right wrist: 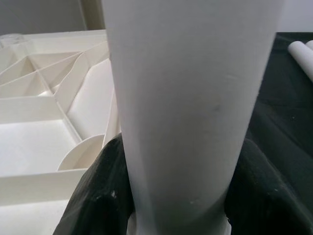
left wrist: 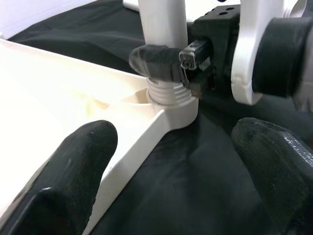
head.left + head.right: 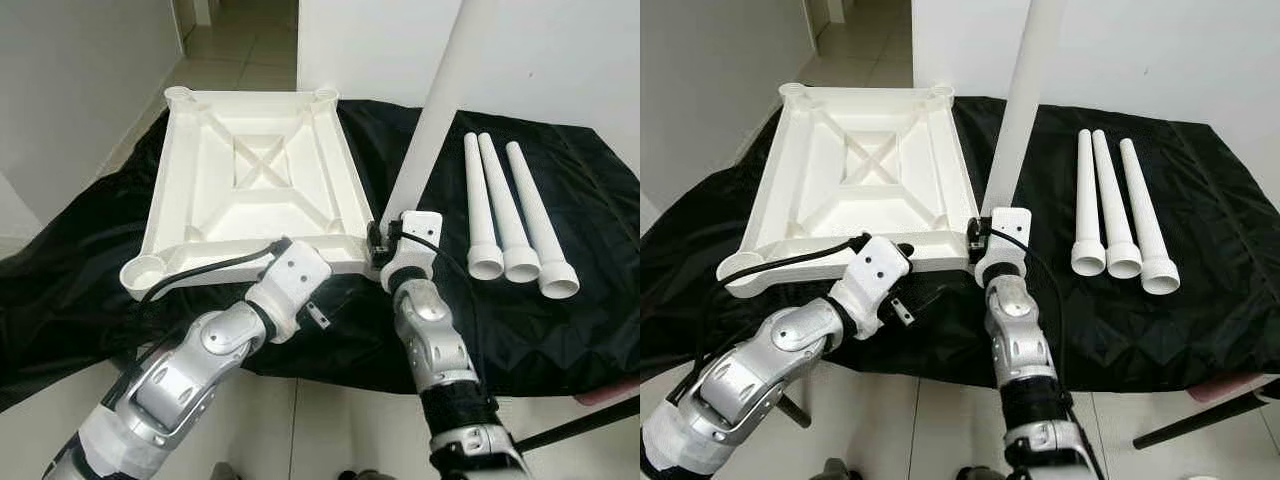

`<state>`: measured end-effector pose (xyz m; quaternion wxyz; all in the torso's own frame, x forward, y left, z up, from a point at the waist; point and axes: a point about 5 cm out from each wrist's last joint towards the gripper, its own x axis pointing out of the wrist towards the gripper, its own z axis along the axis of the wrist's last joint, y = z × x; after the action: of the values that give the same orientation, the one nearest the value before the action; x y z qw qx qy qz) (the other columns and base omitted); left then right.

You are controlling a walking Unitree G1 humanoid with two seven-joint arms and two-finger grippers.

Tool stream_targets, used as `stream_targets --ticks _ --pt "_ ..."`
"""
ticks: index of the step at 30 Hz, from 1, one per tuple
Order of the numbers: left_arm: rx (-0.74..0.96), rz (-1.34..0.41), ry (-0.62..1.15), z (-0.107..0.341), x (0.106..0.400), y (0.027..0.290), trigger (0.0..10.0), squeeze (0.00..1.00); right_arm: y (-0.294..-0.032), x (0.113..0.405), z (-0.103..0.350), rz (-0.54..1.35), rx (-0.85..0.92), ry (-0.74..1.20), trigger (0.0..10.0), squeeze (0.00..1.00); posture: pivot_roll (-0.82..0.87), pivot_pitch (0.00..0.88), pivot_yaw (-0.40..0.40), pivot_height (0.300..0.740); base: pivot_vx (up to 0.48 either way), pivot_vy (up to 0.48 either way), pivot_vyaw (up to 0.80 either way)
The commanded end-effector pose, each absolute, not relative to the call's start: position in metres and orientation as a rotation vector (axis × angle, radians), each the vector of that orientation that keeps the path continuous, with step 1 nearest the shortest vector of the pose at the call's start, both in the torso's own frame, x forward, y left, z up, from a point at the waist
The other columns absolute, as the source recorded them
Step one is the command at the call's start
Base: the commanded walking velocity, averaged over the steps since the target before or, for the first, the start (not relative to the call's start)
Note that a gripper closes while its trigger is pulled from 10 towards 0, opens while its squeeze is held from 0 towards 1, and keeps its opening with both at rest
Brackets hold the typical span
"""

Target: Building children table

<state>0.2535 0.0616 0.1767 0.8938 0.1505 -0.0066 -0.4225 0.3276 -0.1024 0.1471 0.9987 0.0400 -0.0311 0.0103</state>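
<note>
The white tabletop lies upside down on a black cloth. One white leg stands upright in its near right corner socket, with the threaded end showing above the rim. My right gripper is shut on the leg just above the socket, a finger wrapped against it. My left gripper is open and holds nothing. It hovers over the cloth by the tabletop's near edge, a little short of that socket, with the left wrist beside the near rim. Three more white legs lie side by side to the right.
The black cloth covers a low surface and ends just before my arms, with pale tile floor below. White walls stand behind and to the left. A dark rod crosses the floor at lower right.
</note>
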Motion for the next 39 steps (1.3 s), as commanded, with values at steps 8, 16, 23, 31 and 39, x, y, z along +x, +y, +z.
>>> stream_targets --ticks 8,16,23,31,39 --pt "0.313 -0.993 0.009 0.175 0.249 0.057 10.0 0.0 -0.114 0.325 0.144 0.026 0.071 -0.043 10.0 1.0 -0.03 0.109 -0.023 0.74 0.0 0.0 0.0" --pt "0.315 -0.996 0.008 0.174 0.248 0.056 10.0 0.0 -0.131 0.33 0.156 0.128 0.087 -0.099 10.0 1.0 -0.03 0.101 -0.025 0.74 0.0 0.0 0.0" --pt "0.318 -0.997 0.007 0.174 0.249 0.056 10.0 0.0 -0.135 0.331 0.16 0.335 0.094 -0.122 10.0 0.0 -0.03 0.095 -0.023 0.74 0.0 0.0 0.0" --pt "0.327 -1.013 0.0 0.175 0.25 0.054 10.0 0.0 -0.131 0.34 0.162 0.664 -0.034 -0.144 10.0 0.0 -0.03 0.079 -0.011 0.74 0.0 0.0 0.0" --pt "0.33 -1.016 -0.002 0.176 0.25 0.055 10.0 0.0 -0.142 0.349 0.154 0.774 -0.142 -0.069 6.3 0.0 -0.03 0.069 -0.007 0.74 0.0 0.0 0.0"
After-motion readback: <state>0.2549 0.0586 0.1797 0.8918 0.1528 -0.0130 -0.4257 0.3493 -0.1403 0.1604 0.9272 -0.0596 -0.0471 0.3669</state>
